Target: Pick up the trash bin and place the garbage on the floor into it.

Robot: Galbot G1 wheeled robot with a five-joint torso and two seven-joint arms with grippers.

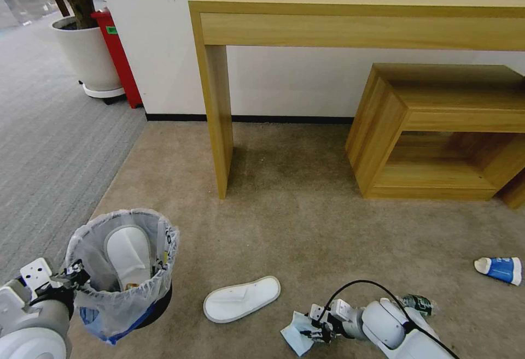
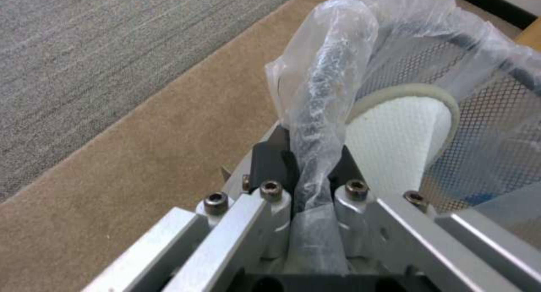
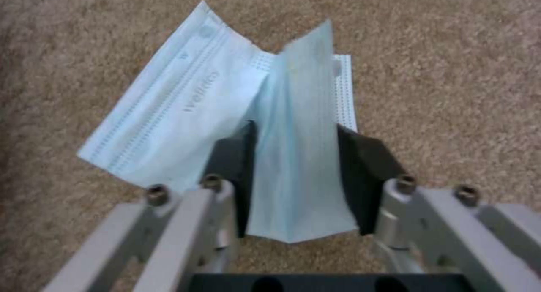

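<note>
The left gripper (image 1: 74, 278) was clamped on the rim of the trash bin (image 1: 123, 271), its fingers pinching the bag-covered wire edge, and it held the bin at the robot's left with one white slipper (image 1: 128, 255) already standing inside. Low on the right, the right gripper (image 1: 320, 327) was down at the carpet (image 1: 306, 222), its fingers closing around a raised fold of the light blue mask (image 3: 282, 148) while the rest of the sheet lay flat on the pile. The step in hand looked like lifting the mask; doing it well would have called for a firm pinch on the fold, since thin fabric slips easily. A second slipper (image 1: 242, 299) lay between bin and mask, and a blue cup (image 1: 500, 269) lay well apart at the right.
</note>
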